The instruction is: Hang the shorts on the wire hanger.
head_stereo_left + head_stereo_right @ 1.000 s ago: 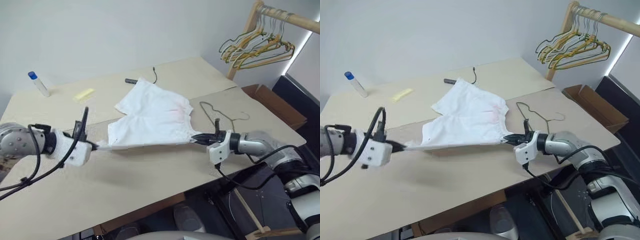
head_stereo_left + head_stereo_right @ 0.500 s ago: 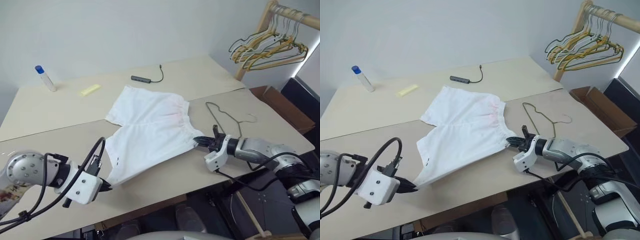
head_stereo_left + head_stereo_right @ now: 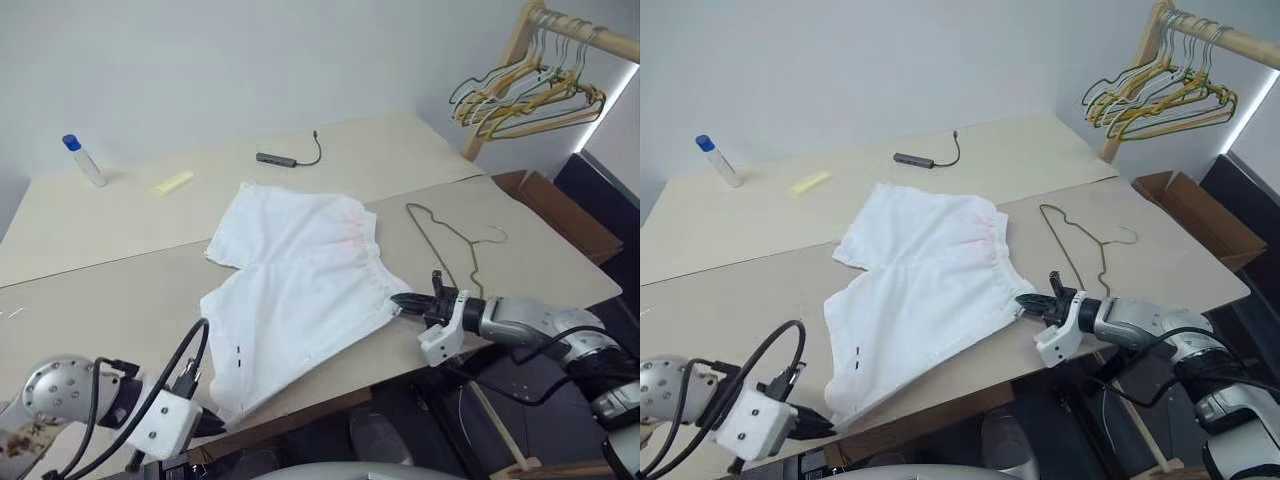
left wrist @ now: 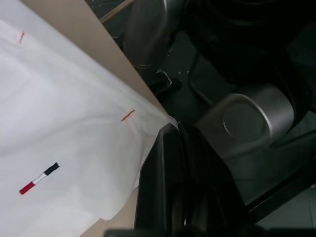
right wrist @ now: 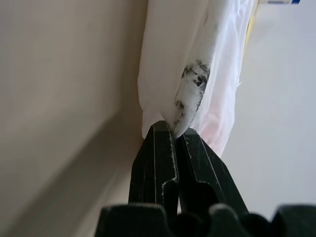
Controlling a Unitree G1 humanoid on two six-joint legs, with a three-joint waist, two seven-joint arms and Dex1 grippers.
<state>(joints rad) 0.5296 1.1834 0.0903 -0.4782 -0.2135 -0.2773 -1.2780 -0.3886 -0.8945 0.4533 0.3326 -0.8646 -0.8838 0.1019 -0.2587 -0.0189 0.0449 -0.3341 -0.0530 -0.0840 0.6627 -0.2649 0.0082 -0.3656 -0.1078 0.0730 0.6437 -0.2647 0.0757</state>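
The white shorts (image 3: 300,280) lie spread flat on the beige table (image 3: 100,290), with a faint pink stain near the waistband and a tiny black-and-red mark (image 4: 39,178). My left gripper (image 3: 215,422) is at the table's near edge, shut on the shorts' near corner (image 4: 163,123). At the right side of the shorts, my right gripper (image 3: 400,300) is shut on the waistband corner (image 5: 190,74). The wire hanger (image 3: 445,235) lies flat on the table just beyond the right gripper, apart from the shorts.
A bunch of yellow and dark hangers (image 3: 520,95) hangs from a wooden rail at the far right. A blue-capped bottle (image 3: 82,160), a yellow strip (image 3: 173,182) and a dark cable adaptor (image 3: 285,158) lie at the table's back. A cardboard box (image 3: 550,205) stands to the right.
My left gripper has pulled the shorts' corner back and down to the table's near edge. The shorts, held stretched before, now lie flat. My right gripper has sunk a little.
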